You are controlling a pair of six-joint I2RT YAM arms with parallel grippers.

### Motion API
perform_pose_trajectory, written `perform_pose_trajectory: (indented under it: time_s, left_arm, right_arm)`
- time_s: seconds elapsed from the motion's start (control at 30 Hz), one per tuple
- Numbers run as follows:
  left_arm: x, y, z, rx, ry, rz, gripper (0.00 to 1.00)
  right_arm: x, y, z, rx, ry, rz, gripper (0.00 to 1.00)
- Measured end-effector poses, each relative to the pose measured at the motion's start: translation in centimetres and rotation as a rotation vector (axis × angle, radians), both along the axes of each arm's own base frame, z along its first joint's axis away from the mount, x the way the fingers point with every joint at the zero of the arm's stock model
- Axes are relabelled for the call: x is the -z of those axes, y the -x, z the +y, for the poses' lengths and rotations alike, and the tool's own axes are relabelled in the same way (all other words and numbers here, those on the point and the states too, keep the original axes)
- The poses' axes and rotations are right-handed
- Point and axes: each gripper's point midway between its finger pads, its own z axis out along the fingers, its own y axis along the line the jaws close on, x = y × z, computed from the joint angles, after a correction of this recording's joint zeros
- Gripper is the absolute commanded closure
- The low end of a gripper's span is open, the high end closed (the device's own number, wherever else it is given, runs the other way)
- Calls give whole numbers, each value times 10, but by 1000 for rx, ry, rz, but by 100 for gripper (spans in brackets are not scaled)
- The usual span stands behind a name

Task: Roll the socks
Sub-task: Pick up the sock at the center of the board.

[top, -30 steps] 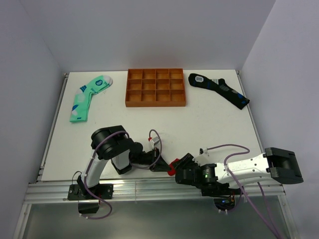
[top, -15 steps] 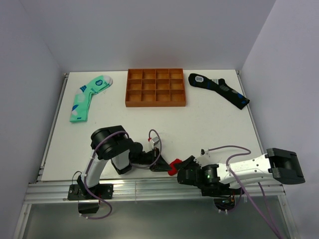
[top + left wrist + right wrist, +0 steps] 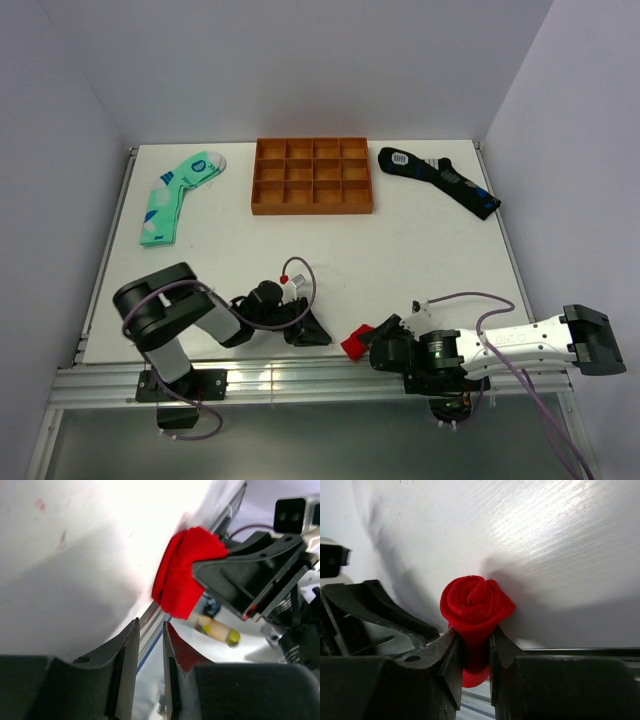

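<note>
The right hand (image 3: 473, 647) is clenched on the red sock (image 3: 475, 602), one finger on each side of the roll. From its own camera the wound layers show end-on, like a little rose. The bundle sits right at the near edge of the counter (image 3: 420, 250), and its lower end looks to reach down past that edge toward the rail.

The left hand (image 3: 150, 627) lies low on the counter just beside it. Its fingers are parted a little with nothing between them, and it is clear of the red fabric.

I'd say the rolling of this sock is nearly done, and the job now is to keep it from springing open. The squeeze should stay across the middle of the roll, not near one end, or the inner turns could slide out. It would be safer to draw the bundle inward from the edge before letting go, since soft cloth dropped there could slip off. If the left hand helps, it should come in from the side and pinch the loose outer layer, not push the roll.

Farther back, the mint-green sock (image 3: 178, 195) lies flat at the left and the black sock (image 3: 438, 178) at the right. The orange tray (image 3: 312, 208) sits between them, and neither sock is rolled.
</note>
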Motion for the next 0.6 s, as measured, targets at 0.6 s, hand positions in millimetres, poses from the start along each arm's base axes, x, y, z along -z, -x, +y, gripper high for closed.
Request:
perform_pose_trajectory:
  time_s: [0.6]
  left_arm:
    - [-138, -86, 49, -219, -92, -529, 72]
  right_arm:
    - [-134, -164, 3, -65, 178, -325, 100]
